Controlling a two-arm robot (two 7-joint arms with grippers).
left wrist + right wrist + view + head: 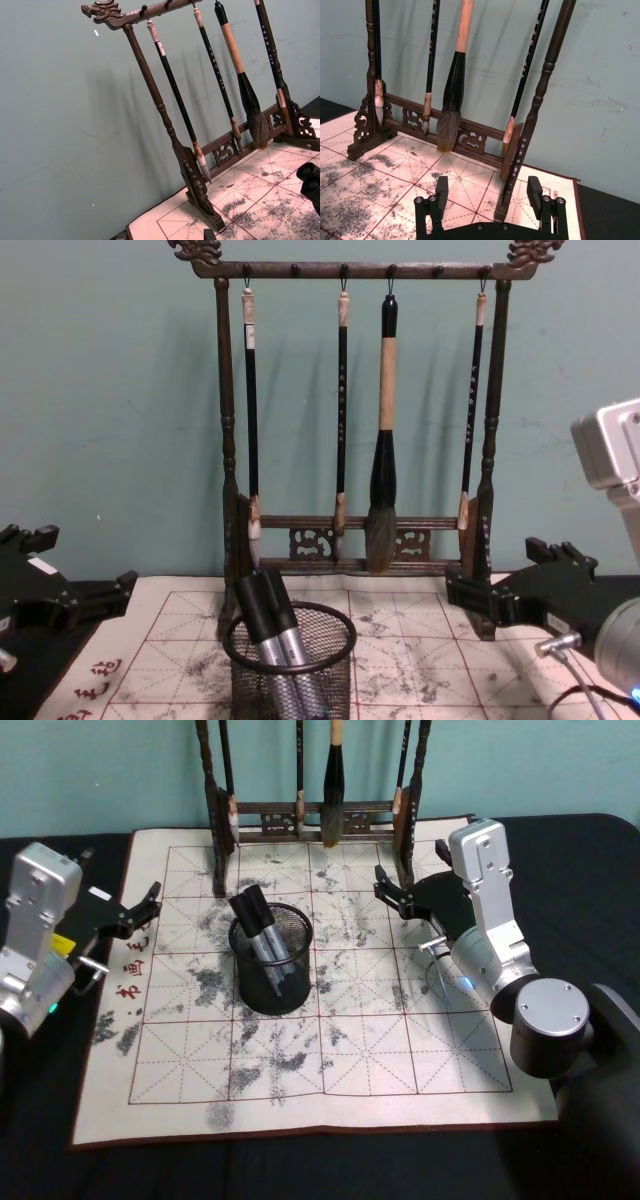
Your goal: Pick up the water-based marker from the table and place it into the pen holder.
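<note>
The black wire-mesh pen holder (272,982) (290,680) stands on the white mat of the table (350,1050), left of centre. Two water-based markers (255,920) (262,605) with black caps and grey barrels lean inside it; their caps (310,172) show in the left wrist view too. My left gripper (145,912) (85,565) hovers open and empty over the mat's left edge, apart from the holder. At the mat's far right, my right gripper (392,892) (489,192) (500,575) is open and empty, close to the rack's right post.
A tall dark wooden brush rack (300,820) (360,540) (195,185) (445,125) hung with several calligraphy brushes stands at the mat's far edge, behind the holder. A teal wall rises behind it. Dark tabletop surrounds the mat.
</note>
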